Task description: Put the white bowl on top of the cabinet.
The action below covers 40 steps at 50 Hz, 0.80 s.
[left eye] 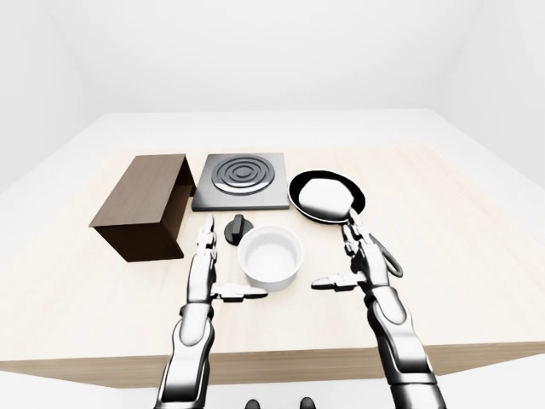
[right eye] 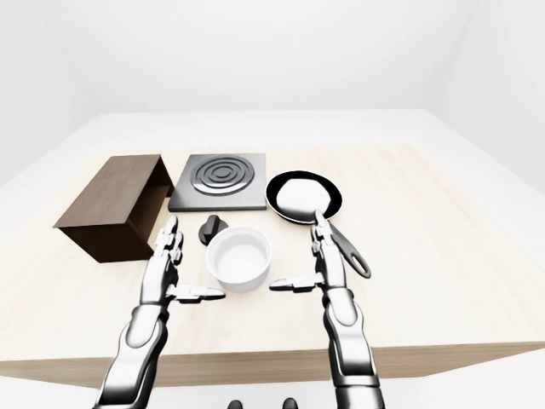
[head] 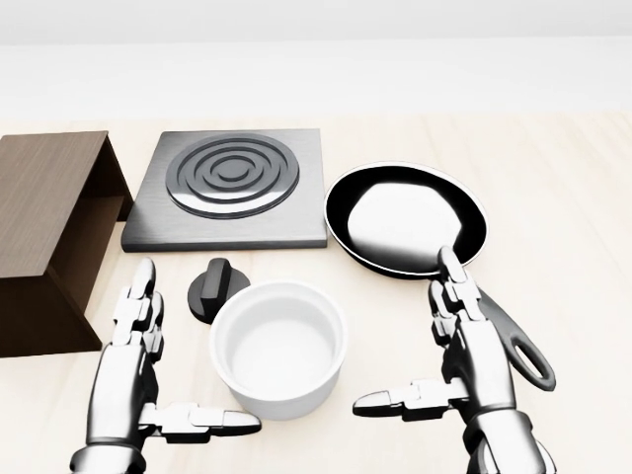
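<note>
The white bowl stands upright and empty on the wooden table, low in the middle of the head view. The dark brown cabinet stands to its left, open on the side toward the bowl. My left hand is open just left of the bowl, thumb pointing at it, not touching. My right hand is open just right of the bowl, thumb pointing at it, also apart from it.
A grey hob plate with ring burner lies above the bowl. A black knob sits between hob and bowl. A black frying pan lies at the right, its handle under my right hand. The table's near edge runs below my forearms.
</note>
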### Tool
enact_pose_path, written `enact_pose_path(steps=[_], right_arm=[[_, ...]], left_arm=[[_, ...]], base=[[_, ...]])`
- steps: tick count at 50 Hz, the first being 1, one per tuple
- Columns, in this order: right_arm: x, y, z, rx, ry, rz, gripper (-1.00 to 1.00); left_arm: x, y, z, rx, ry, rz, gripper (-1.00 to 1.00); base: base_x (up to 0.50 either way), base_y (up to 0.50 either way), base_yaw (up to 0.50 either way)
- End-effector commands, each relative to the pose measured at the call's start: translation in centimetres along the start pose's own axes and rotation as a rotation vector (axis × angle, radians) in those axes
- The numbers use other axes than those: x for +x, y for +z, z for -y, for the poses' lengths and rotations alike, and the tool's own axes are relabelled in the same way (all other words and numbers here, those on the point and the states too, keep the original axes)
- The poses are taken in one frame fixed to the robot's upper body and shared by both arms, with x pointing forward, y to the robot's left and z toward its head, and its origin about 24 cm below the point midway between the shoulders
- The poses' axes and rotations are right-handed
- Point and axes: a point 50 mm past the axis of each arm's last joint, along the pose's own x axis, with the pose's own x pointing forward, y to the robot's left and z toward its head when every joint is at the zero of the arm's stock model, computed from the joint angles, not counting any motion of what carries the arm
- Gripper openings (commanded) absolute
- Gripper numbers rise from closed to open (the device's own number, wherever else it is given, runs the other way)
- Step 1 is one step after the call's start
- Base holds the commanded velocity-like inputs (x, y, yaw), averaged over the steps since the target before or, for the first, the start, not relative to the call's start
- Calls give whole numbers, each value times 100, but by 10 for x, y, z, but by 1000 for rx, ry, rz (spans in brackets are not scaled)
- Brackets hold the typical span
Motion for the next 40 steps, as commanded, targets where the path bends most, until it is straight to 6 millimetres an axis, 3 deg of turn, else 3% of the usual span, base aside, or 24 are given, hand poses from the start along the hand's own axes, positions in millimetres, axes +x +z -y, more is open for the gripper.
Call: enact_pose_path(steps=[1, 11, 23, 40], right_arm=[[3, 3, 5, 8, -19, -3, 100], [2, 8, 9, 14, -28, 11, 100], [3, 12, 13, 21, -35, 25, 100], [2, 24, 21, 39, -54, 79, 100]], left_arm=[[-8, 10, 13, 89, 4, 21, 100], [-6, 17, 22, 99, -14, 35, 100], [-3, 8, 30, 100, -24, -2, 100], [-2, -7, 41, 306, 83, -24, 100]], base=[[0, 0, 0], [0, 0, 0], [0, 0, 0], [0, 0, 0]])
